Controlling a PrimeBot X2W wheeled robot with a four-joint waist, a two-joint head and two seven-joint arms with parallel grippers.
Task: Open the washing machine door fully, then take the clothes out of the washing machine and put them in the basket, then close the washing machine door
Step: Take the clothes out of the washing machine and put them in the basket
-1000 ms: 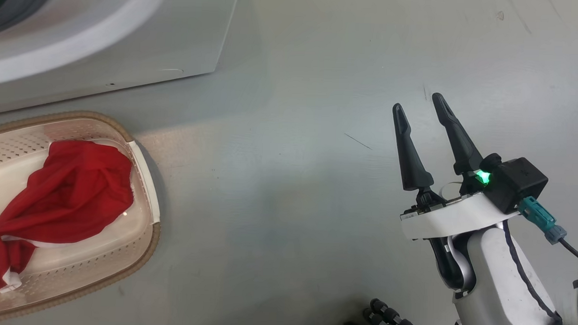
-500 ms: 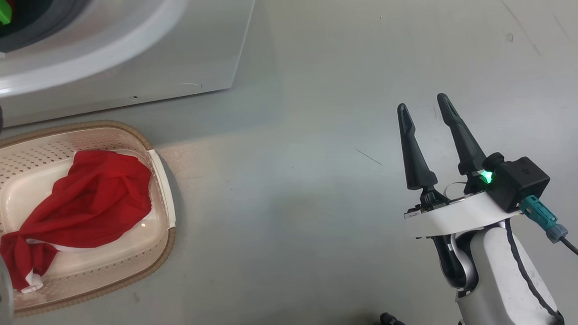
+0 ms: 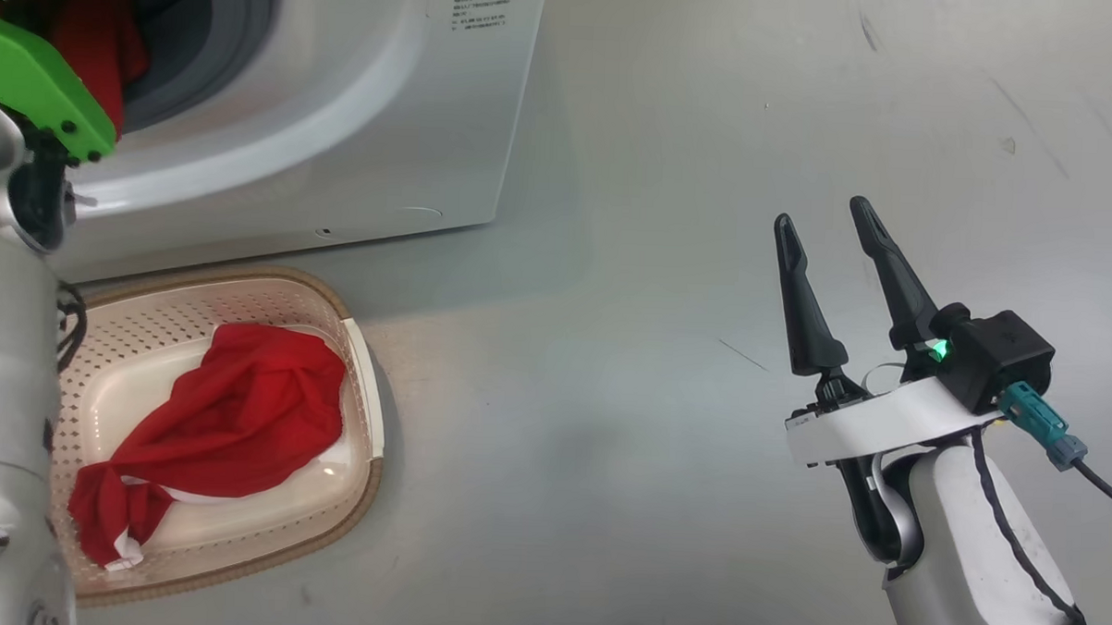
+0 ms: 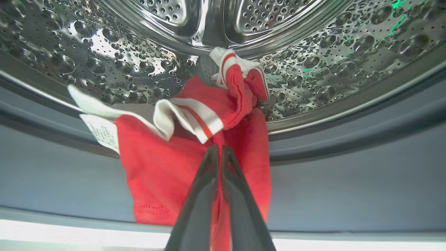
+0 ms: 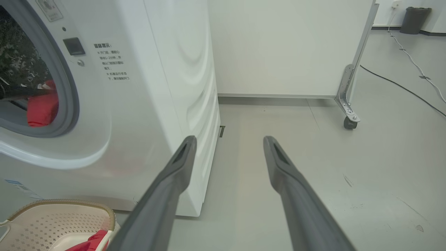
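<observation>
The white washing machine [image 3: 387,112] stands at the upper left with its porthole uncovered; the washing machine door is out of view. In the left wrist view my left gripper [image 4: 219,150] is shut on red clothes [image 4: 195,146] with white striped trim, and the cloth hangs over the grey gasket [image 4: 348,174] below the steel drum [image 4: 313,42]. That cloth also shows in the porthole [image 3: 94,47]. Another red garment [image 3: 238,412] lies in the cream basket [image 3: 149,321] on the floor before the machine. My right gripper [image 3: 820,215] hovers open over bare floor, far right of the basket.
A white panel on a caster [image 5: 348,122] stands behind the machine, with a cable [image 5: 400,87] on the floor and a dark bin [image 5: 414,19] further back. Grey floor stretches between the basket [image 5: 52,216] and my right arm.
The head camera has swung up and left, bringing the porthole, the red cloth in it and my left arm's green part into view. The right gripper stays open in place.
</observation>
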